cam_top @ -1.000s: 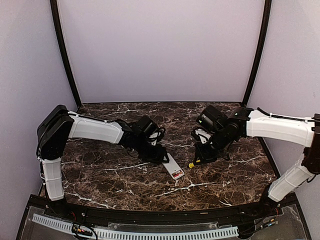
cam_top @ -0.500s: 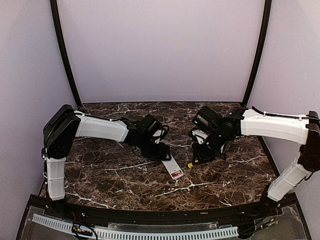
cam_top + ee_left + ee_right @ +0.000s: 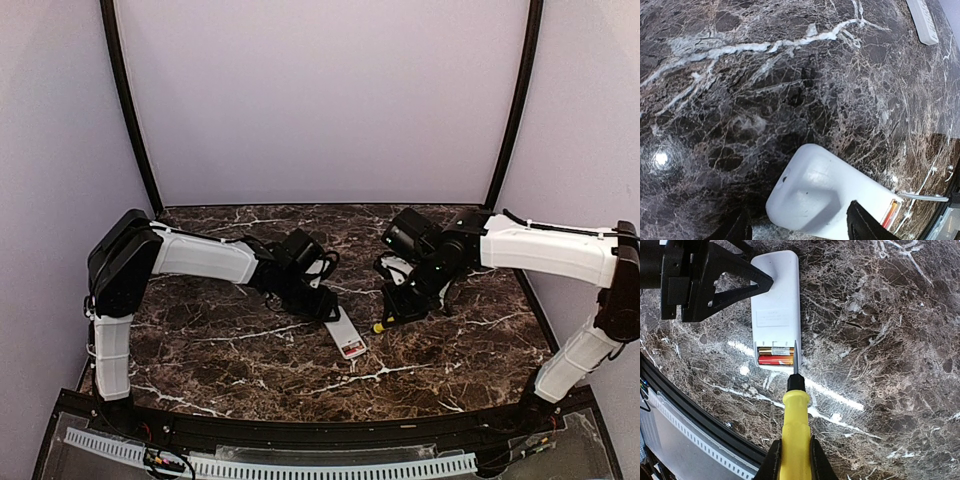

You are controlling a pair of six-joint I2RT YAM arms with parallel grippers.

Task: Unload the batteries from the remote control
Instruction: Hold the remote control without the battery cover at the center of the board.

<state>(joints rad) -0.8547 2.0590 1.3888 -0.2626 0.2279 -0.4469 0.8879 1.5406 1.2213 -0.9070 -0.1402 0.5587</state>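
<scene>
Top external view, from the left: the left gripper (image 3: 320,303) sits low over the marble table (image 3: 200,350) at the upper end of the white remote (image 3: 346,335), which slants down toward lower centre. In the left wrist view its jaws stand partly apart astride that rounded end. One finger looks clear of the casing, so I judge this a brace, not a clamp.

The batteries (image 3: 774,359) lie in the open bay at the remote's lower end, red casing showing. To their right, the right gripper (image 3: 796,460) is closed tight on the yellow handle of the screwdriver (image 3: 795,405).

In the right wrist view the blade points straight up the frame, its tip at the bay's right edge, touching the cells or nearly so. The cells' long axis runs across the frame, square to the blade. The right arm with its tool is therefore the nearer one, and the prying likely needs to go leftward, under a cell's end.
</scene>
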